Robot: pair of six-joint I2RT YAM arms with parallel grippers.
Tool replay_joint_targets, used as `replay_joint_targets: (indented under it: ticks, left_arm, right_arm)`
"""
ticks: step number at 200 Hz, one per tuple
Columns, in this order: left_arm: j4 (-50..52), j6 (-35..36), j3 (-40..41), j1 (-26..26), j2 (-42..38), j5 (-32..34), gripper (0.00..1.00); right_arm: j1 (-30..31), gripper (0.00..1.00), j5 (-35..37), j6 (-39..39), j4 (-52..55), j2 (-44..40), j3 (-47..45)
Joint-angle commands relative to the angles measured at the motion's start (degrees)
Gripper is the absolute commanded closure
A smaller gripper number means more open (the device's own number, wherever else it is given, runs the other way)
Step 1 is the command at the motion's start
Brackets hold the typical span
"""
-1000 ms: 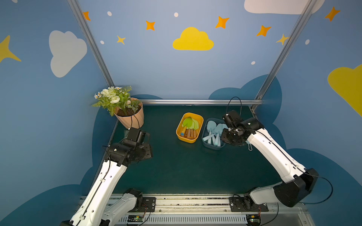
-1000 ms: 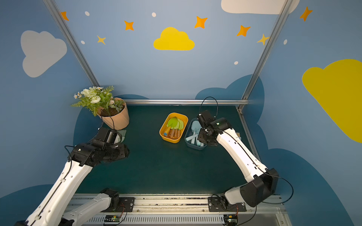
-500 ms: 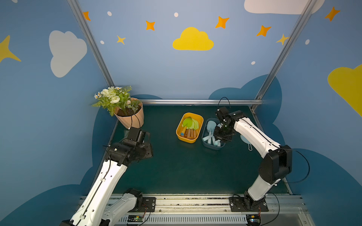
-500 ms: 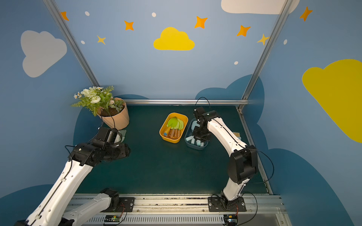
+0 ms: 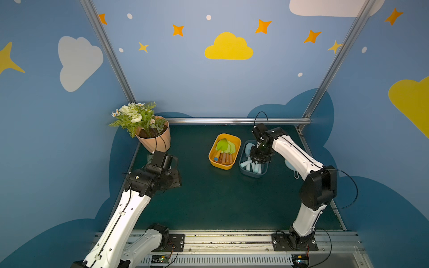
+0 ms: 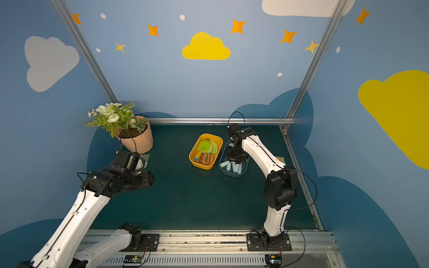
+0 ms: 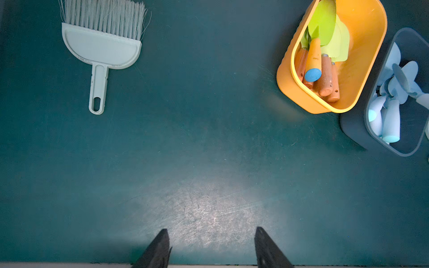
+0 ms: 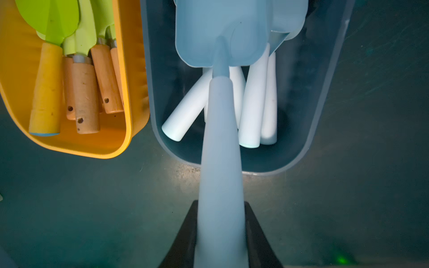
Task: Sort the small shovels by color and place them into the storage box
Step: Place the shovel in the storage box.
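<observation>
Clearly the sorting is near its end, and the step in hand is the drop of one light blue shovel into its box.

At the far left a flower pot (image 5: 154,141) stands in the corner, with a grey-green brush (image 7: 102,46) lying flat on the green mat (image 7: 209,139) near it; the brush is no part of the job. The left gripper (image 7: 211,229) hangs over bare mat, its jaws apart with nothing between them, well apart from both boxes.

Toward the middle, the yellow box (image 5: 221,166) holds the green shovels (image 7: 322,20), blades toward the back wall and wooden handles together. Just beside it, the dark blue box (image 8: 320,92) holds the blue shovels (image 8: 253,104), their pale handles side by side.

The right gripper (image 8: 220,236) is clamped on the handle of the held shovel (image 8: 220,139), whose blade is over the blue box, above the ones already in it. Whether it touches them I cannot tell.

I see no shovel loose on the mat in either top view, so this is probably the last one. The next move calls for lowering a little, letting go so that the handle drops inside the near rim, then lifting straight up clear of the box wall.
</observation>
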State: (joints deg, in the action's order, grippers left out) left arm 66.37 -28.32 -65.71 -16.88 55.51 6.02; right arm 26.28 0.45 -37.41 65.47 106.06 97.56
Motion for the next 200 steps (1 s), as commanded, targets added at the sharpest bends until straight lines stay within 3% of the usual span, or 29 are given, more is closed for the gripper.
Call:
replay_joint_targets:
  ticks: [1, 51, 200]
  left_arm:
    - [0.0, 0.8, 1.0, 0.1, 0.1, 0.6, 0.49]
    - [0.4, 1.4, 1.3, 0.2, 0.0, 1.4, 0.49]
    - [-0.2, 1.3, 1.7, 0.2, 0.7, 1.3, 0.49]
  right_arm:
    - [-0.3, 1.00, 1.7, 2.1, -1.7, 2.1, 2.3]
    - [-0.8, 1.00, 2.5, 3.0, -2.9, 5.4, 3.8]
    - [-1.3, 1.00, -0.8, 2.4, -7.3, 7.6, -4.2]
